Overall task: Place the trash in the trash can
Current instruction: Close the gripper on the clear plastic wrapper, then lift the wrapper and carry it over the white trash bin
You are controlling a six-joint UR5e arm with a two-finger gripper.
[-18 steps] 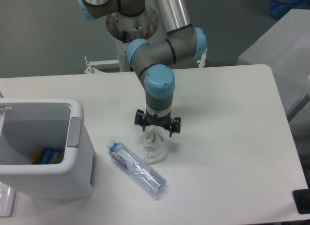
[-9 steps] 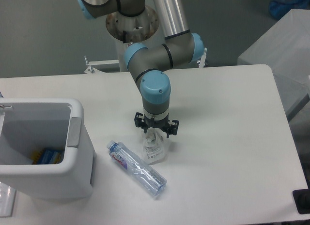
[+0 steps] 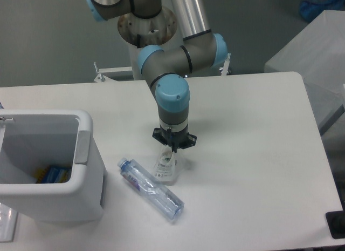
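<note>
At frame centre our jaws [image 3: 171,151] appear pinched on the top of the wrapper [image 3: 165,169] — thin film that we judge could slip free, or drag the touching bottle [image 3: 151,188], before reaching the trash can [image 3: 81,181] at lower left of the bench [image 3: 259,154].

The trash can [image 3: 51,194] stands at the left edge of the surface [image 3: 253,154]. Some small items [image 3: 52,174] lie inside it at the bottom. To its right the water bottle [image 3: 152,189] lies on its side, angled from upper left to lower right. The plastic wrapper [image 3: 165,169] sits just behind the bottle's middle, touching it, directly beneath the pincer [image 3: 173,150], near the surface's middle.
</note>
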